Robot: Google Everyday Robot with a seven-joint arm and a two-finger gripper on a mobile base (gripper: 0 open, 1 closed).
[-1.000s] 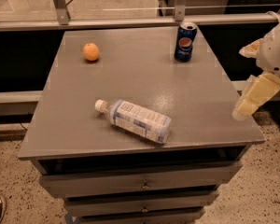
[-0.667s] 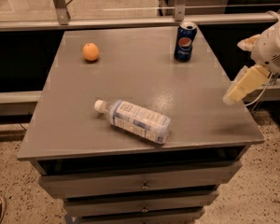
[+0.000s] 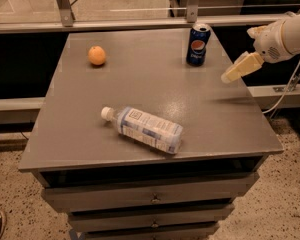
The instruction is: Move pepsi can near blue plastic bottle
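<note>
The pepsi can (image 3: pixel 198 44) stands upright near the far right corner of the grey table (image 3: pixel 90 114). The blue plastic bottle (image 3: pixel 145 129) lies on its side near the table's front middle, white cap pointing left. My gripper (image 3: pixel 231 75) reaches in from the right on a white arm, hovering above the table's right edge, to the right of the can and a little nearer the front. It holds nothing and is apart from the can.
An orange (image 3: pixel 96 55) sits at the far left of the table. Drawers (image 3: pixel 150 199) are below the tabletop. A metal railing (image 3: pixel 140 21) runs behind the table. A cable (image 3: pixel 290 84) hangs at the right.
My gripper has moved toward the back and to the left, from beside the table's right edge toward the pepsi can. The can, bottle and orange have not moved.
</note>
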